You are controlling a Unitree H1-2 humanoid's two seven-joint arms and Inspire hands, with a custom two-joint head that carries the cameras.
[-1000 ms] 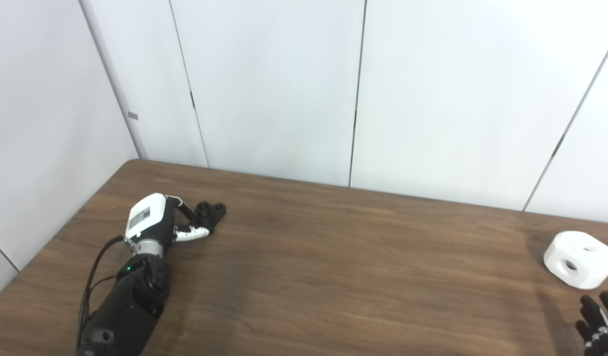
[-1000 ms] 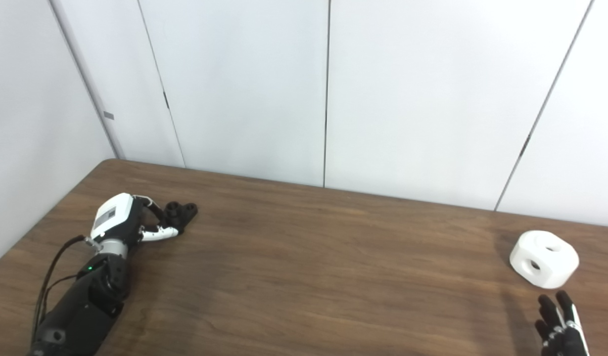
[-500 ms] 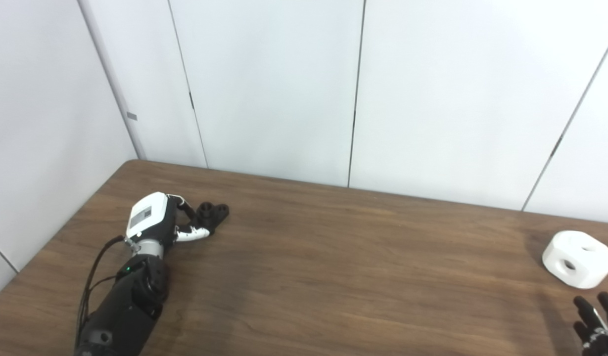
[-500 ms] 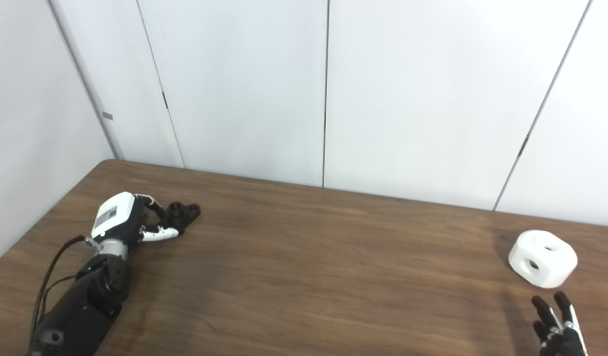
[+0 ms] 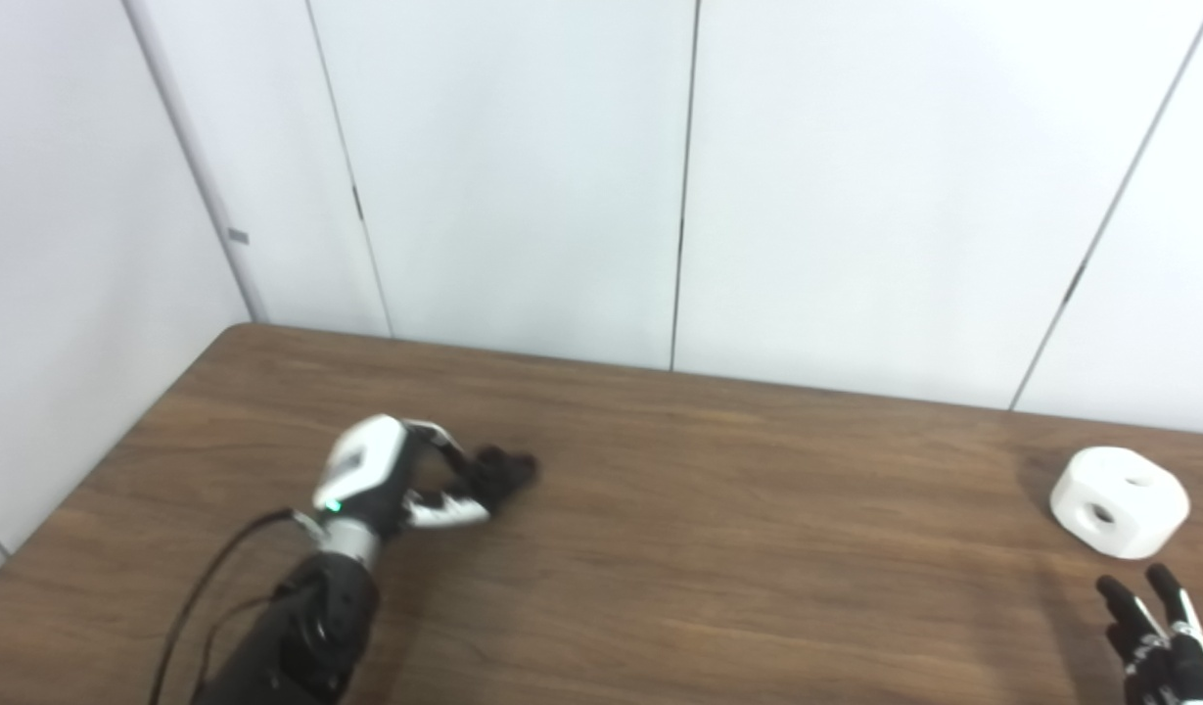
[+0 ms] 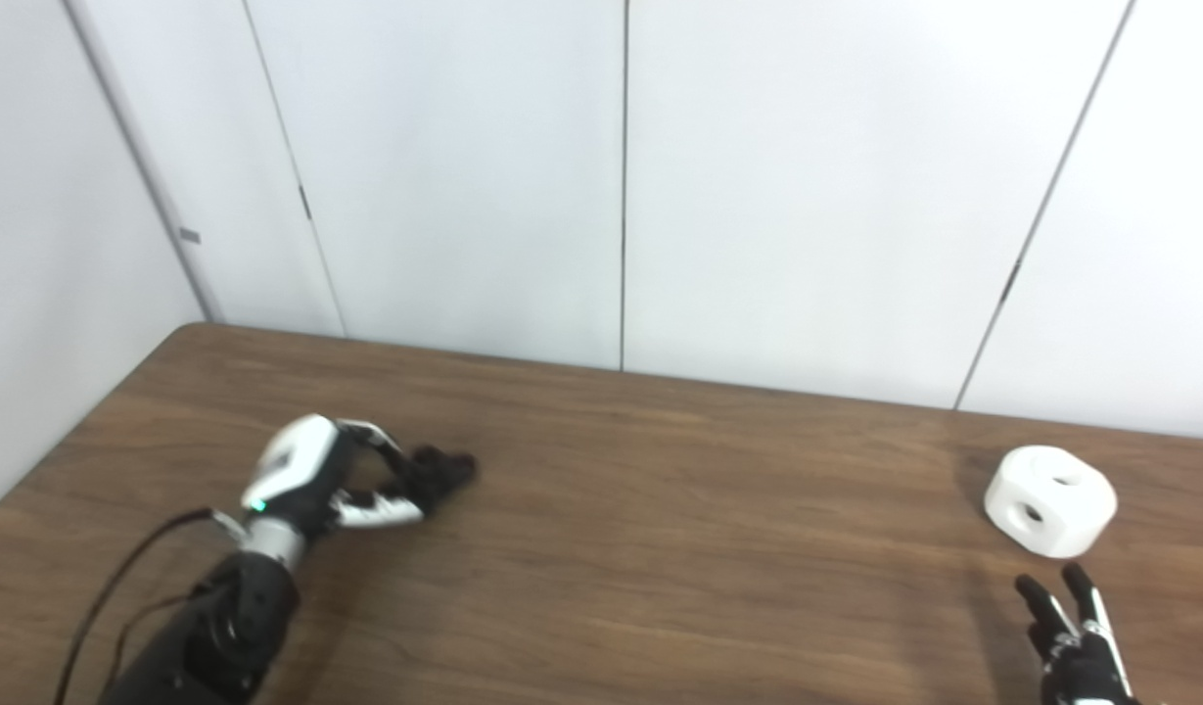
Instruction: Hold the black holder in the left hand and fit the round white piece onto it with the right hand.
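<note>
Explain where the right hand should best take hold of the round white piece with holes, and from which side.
Probably grip the round white piece with holes across its curved side walls, coming down from above and from the near side, where the open right hand already waits. It sits flat on the brown wooden table with free space all around, and its upper face is broad; avoid covering the holes.

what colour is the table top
Dark brown wood grain; the table shows best in the right eye view.
</note>
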